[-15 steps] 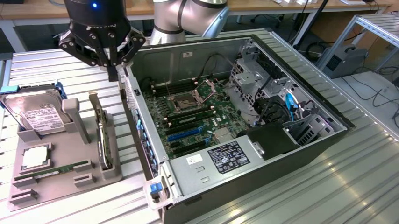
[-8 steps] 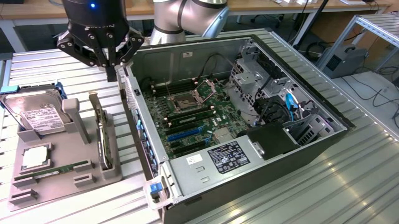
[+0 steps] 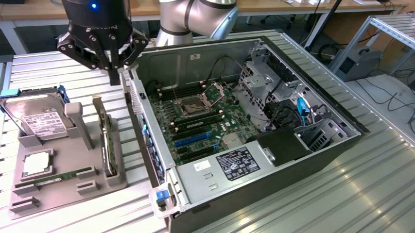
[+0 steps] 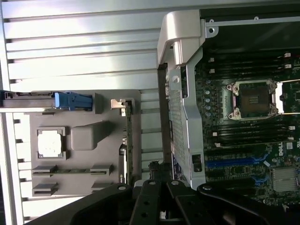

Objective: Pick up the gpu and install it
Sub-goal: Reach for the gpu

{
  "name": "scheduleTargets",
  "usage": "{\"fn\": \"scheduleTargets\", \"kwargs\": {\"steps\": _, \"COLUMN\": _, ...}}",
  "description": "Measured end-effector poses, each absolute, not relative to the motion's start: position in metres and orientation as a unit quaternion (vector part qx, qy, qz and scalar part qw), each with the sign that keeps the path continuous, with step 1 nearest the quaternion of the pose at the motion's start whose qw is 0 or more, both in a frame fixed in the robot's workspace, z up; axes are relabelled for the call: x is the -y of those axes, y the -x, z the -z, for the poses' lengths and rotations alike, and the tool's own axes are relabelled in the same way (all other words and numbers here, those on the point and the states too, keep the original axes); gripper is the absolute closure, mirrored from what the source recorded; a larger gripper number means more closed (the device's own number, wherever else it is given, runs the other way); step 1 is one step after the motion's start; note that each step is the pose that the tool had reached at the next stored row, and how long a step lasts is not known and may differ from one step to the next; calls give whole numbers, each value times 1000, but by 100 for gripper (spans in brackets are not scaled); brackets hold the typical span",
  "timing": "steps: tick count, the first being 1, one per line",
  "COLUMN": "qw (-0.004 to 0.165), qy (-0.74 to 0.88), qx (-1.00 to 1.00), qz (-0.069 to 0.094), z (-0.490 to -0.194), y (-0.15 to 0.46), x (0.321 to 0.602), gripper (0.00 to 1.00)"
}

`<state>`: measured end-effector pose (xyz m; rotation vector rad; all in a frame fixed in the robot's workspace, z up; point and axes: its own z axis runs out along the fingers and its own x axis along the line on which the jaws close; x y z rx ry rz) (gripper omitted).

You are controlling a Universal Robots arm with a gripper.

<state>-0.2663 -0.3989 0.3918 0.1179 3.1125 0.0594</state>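
The gpu (image 3: 104, 138) stands on its long edge in a slot of the grey parts holder (image 3: 71, 187), at the exterior view's left of the open computer case (image 3: 259, 145). In the wrist view the gpu (image 4: 125, 145) shows edge-on as a thin dark strip with a metal bracket at one end. My gripper (image 3: 115, 77) hangs high above the gap between the card and the case. Its fingers are shut together with nothing between them, and it is not touching the card. My gripper (image 4: 158, 172) also shows in the wrist view.
A silver hard drive (image 3: 39, 121) with a white label, a processor chip (image 3: 36, 162) and a green memory stick (image 3: 55, 177) share the holder. Inside the case lies the motherboard (image 3: 194, 128) with blue slots (image 3: 188, 140). The slatted metal table (image 3: 363, 194) surrounds everything.
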Motion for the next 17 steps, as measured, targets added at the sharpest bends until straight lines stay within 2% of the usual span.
{"fn": "scheduleTargets", "kwargs": {"steps": 17, "qw": 13, "qy": -38, "qx": -999, "qz": -19, "z": -391, "y": 276, "x": 399, "gripper": 89}}
